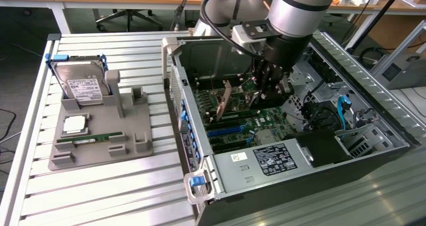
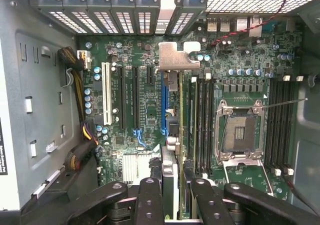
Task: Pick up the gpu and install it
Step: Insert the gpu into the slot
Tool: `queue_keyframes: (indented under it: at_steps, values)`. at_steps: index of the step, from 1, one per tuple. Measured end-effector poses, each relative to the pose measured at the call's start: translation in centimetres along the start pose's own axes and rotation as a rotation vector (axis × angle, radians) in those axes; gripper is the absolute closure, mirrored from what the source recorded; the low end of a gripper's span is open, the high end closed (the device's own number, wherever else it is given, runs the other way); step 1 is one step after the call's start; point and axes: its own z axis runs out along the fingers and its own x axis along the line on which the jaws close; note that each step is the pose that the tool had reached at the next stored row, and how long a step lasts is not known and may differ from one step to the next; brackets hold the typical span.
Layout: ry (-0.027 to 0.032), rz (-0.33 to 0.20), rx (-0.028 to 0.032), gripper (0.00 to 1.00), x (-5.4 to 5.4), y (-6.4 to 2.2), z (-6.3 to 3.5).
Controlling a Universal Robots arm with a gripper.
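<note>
Slatted metal worktop (image 1: 100,196) carries an open grey and black computer case (image 1: 174,81) lying on its side, occupying the half toward the exterior view's right. A grey moulded fixture tray (image 1: 100,151) sits near the worktop's edge at the exterior view's left. It holds a silver boxy hard drive (image 1: 81,84) with a white label and a narrow green memory stick (image 1: 90,137).

Arm pose: the silver and black jointed arm (image 1: 300,6) comes down from the worktop's far edge. Its wrist points straight down into the case interior. The black multi-fingered hand (image 1: 266,94) (image 2: 174,185) is inside the case, low over the green motherboard (image 2: 145,115).

Hand state: closed on the gpu (image 1: 230,99) (image 2: 170,170), a thin dark circuit card with a silvery metal bracket at one end. In the wrist view the fingers (image 2: 150,200) press against both faces of the card.

Position of the gpu: it stands on edge, directly below the hand. It runs along the long blue expansion slot (image 2: 163,110), between the black slots and the memory banks beside the silver processor socket (image 2: 240,130). The bracket end lies away from the hand, next to the row of rear slot openings in the case wall. Whether the card's lower edge is seated in the slot cannot be determined.
</note>
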Motion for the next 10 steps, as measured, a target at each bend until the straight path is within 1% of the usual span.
queue_keyframes:
  at_steps: [10]
  values:
    - [0.0000,0.000,0.0000,0.73,0.20,0.02,0.01]
